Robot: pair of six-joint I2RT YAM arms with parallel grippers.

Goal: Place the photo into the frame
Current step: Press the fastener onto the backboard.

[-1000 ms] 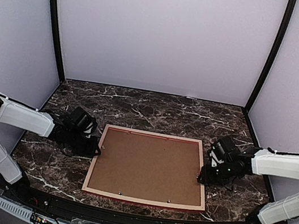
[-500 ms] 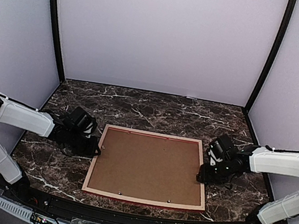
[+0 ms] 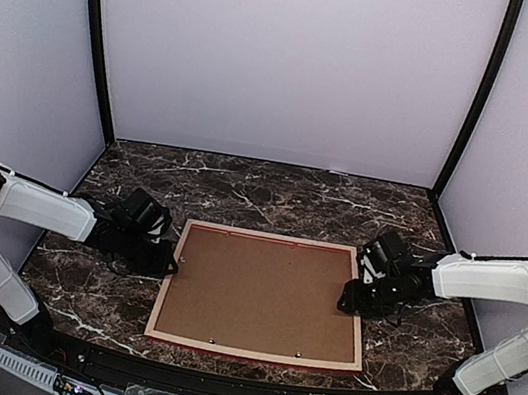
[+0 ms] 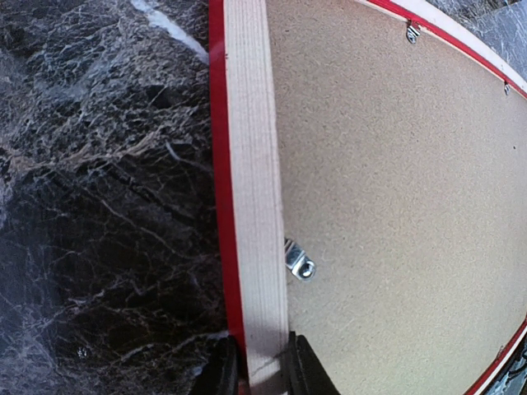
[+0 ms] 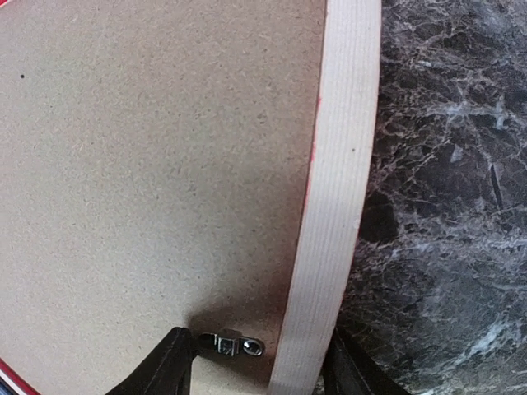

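The frame (image 3: 165, 293) lies face down on the table, pale wood back up, with a thin red edge showing. A brown backing board (image 3: 263, 294) fills it. The photo is hidden. My left gripper (image 3: 170, 265) is shut on the frame's left rail (image 4: 254, 181), one finger on each side (image 4: 263, 372). My right gripper (image 3: 350, 303) is open at the right rail (image 5: 342, 164). Its jaws (image 5: 259, 366) straddle the rail and a small metal tab (image 5: 235, 344) on the board.
The dark marble table (image 3: 275, 194) is ringed by pale walls on three sides. Metal tabs (image 4: 300, 262) hold the board along the frame's inner edges. Bare marble lies beside both rails.
My right gripper has moved left, from beside the frame to over its right rail. The left gripper and the frame have not moved.
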